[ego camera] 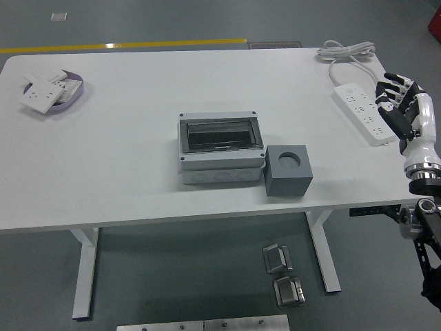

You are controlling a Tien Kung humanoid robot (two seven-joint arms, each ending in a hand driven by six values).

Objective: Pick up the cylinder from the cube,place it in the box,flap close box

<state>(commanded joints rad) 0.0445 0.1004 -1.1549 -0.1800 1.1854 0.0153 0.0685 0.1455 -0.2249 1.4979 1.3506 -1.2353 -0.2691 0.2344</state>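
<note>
A grey cube (288, 170) with a round hole in its top stands near the table's front edge. No cylinder shows in the hole. To the cube's left, touching it, stands a grey box (221, 149) with its clear flap lying shut over the top. My right hand (401, 102) is at the table's right edge, raised, fingers relaxed and holding nothing, well to the right of the cube. My left arm is out of view.
A white power strip (364, 111) with its cable lies at the table's right, just under my right hand. A purple-rimmed dish (77, 90) with white wall sockets sits at the far left. Metal parts lie on the floor below the table.
</note>
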